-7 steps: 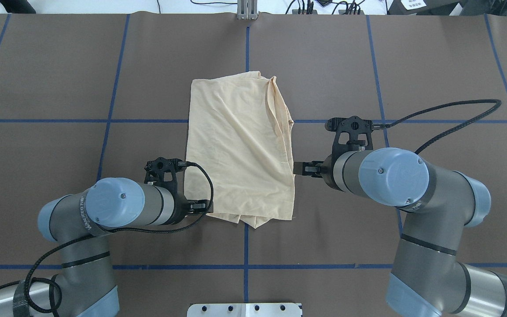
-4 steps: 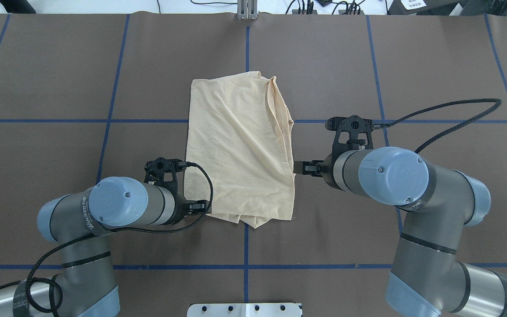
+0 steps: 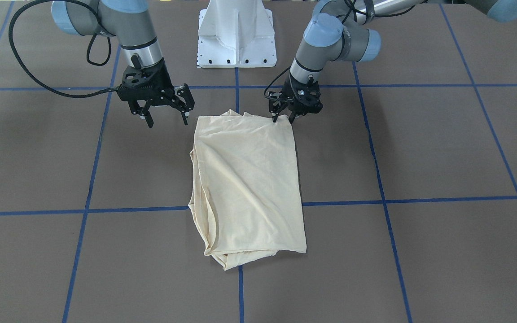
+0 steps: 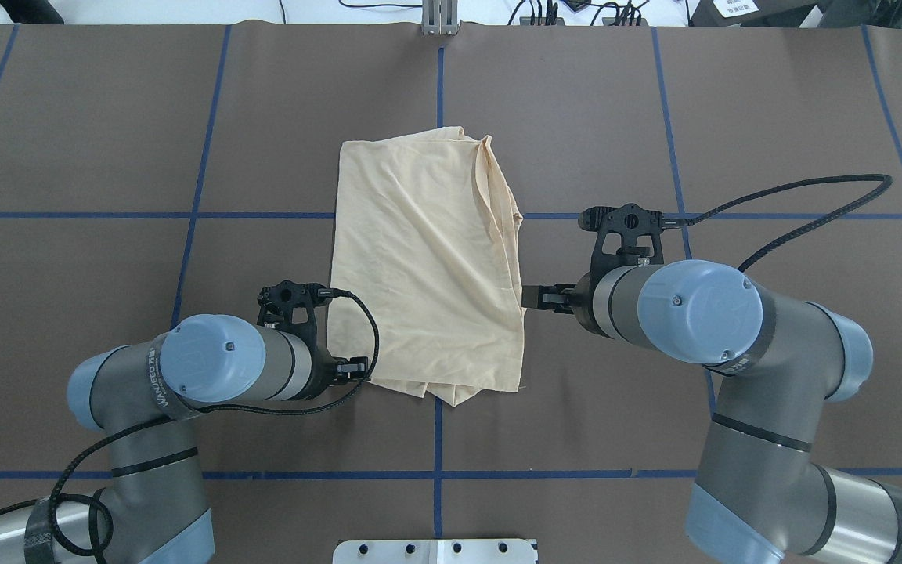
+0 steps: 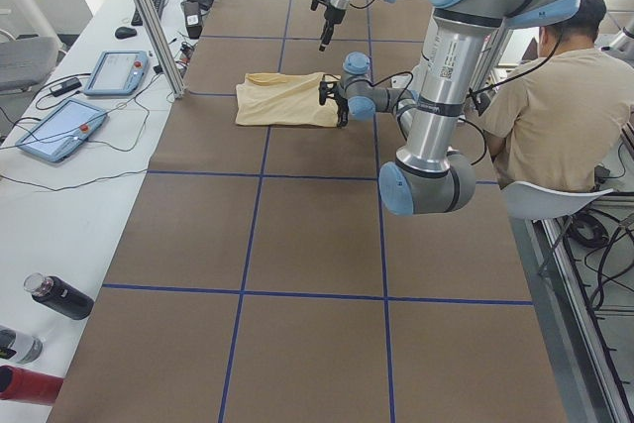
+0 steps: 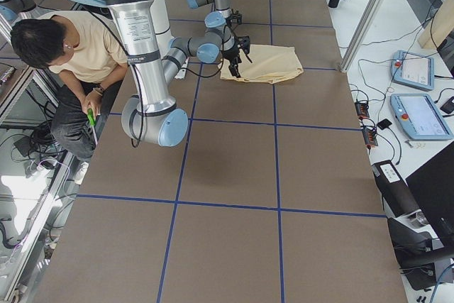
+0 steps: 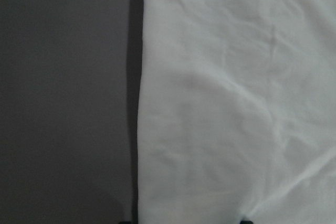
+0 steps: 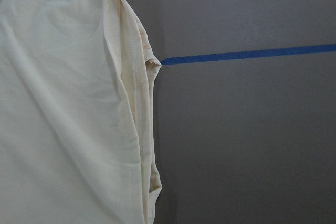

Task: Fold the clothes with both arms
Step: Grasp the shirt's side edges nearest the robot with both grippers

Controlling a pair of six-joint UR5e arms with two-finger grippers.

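Observation:
The clothes (image 3: 249, 179) are one pale cream-yellow shirt folded into a tall rectangle on the brown table, also seen from overhead (image 4: 427, 266); no print shows. My left gripper (image 3: 284, 119) is low at the shirt's near-robot corner, fingers slightly apart across its edge, holding nothing; overhead it sits there (image 4: 361, 366). The left wrist view shows flat fabric (image 7: 236, 103) beside bare table. My right gripper (image 3: 167, 120) hovers wide open just off the shirt's other long side (image 4: 531, 298), apart from it. The right wrist view shows the shirt's layered hem (image 8: 131, 103).
The white pedestal base (image 3: 236, 36) stands between the arms. Blue tape lines (image 3: 384, 199) grid the brown mat. A person (image 5: 555, 116) sits behind the robot. A side bench holds control tablets (image 5: 59, 126) and bottles (image 5: 59, 296), next to a metal post (image 5: 149, 17).
The left arm's gripper has closed slightly. The shirt and the right arm have not moved.

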